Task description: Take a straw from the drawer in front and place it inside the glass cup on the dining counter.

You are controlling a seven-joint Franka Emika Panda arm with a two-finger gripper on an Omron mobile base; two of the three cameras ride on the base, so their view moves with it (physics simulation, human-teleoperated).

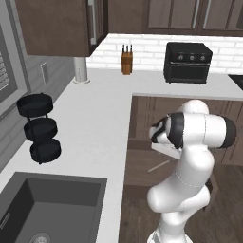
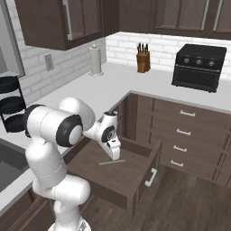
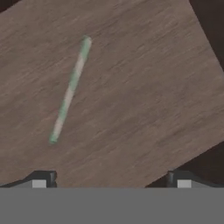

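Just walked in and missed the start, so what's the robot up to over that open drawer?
The arm is reaching into the open drawer for the straw, which lies flat on the drawer floor. The gripper hangs above it, open and holding nothing; in the hand view the straw sits left of centre, not yet between the fingers. So the pick hasn't happened yet.

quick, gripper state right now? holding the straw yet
gripper: open, holding nothing; the straw lies loose on the floor of the drawer.

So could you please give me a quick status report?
Claw open, above the open drawer. Straw flat on drawer floor, untouched, offset to one side of the fingers. Nothing in the way.
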